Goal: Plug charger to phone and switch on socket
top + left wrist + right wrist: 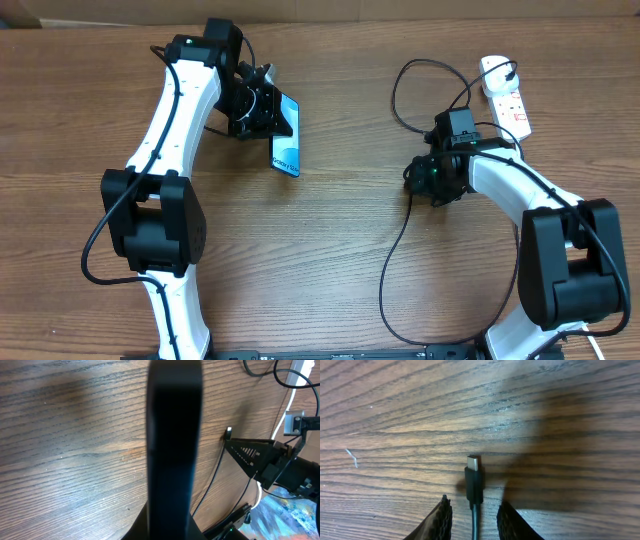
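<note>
My left gripper (262, 112) is shut on the phone (286, 141), holding it on edge above the table at the back left with its blue-white screen facing right. In the left wrist view the phone (175, 450) is a dark bar running up the middle. The charger cable (392, 250) runs across the table to its connector tip (474, 479), which lies flat on the wood. My right gripper (476, 516) is open and straddles the cable just behind the tip, with a gap on each side. The white socket (505, 95) lies at the back right with a black plug in it.
The charger cable loops wide at the back (397, 95) between the phone and the socket, and trails toward the table's front edge (385, 305). The right arm (520, 190) lies between the connector and the socket. Bare wood separates the two grippers.
</note>
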